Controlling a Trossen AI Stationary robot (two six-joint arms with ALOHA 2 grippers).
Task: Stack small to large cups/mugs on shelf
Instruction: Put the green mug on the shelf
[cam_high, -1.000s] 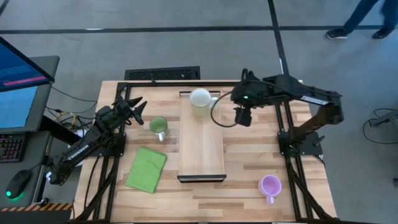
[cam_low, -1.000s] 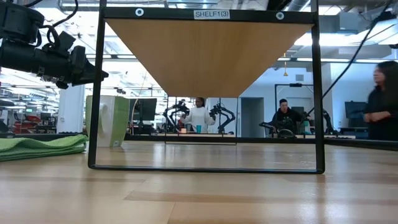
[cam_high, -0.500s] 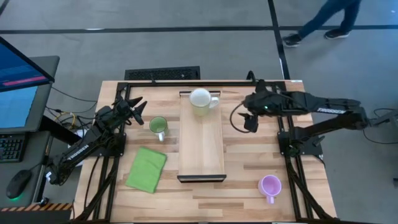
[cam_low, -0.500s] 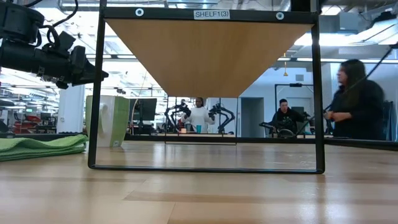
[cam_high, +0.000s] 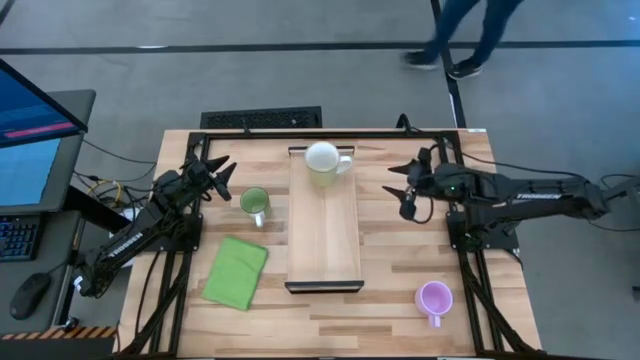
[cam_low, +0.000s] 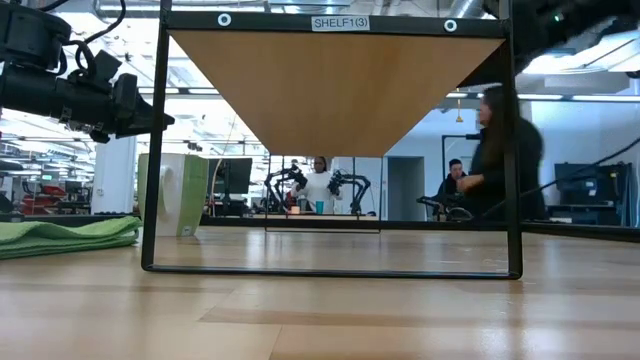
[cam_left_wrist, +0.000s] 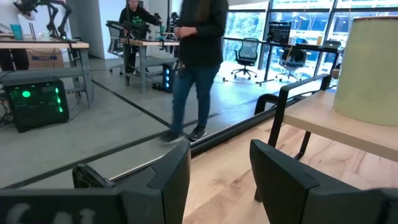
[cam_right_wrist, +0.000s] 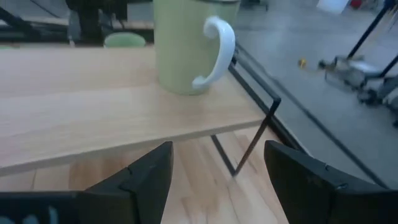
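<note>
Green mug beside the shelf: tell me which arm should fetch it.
Left. The left gripper hovers open right beside the green mug, while the right gripper is across the shelf.

left gripper (cam_high: 222, 170) parked over the table's left side, fingers spread. right gripper (cam_high: 400, 190) stretched in from the right edge, arm low and extended, fingers parted.
</note>
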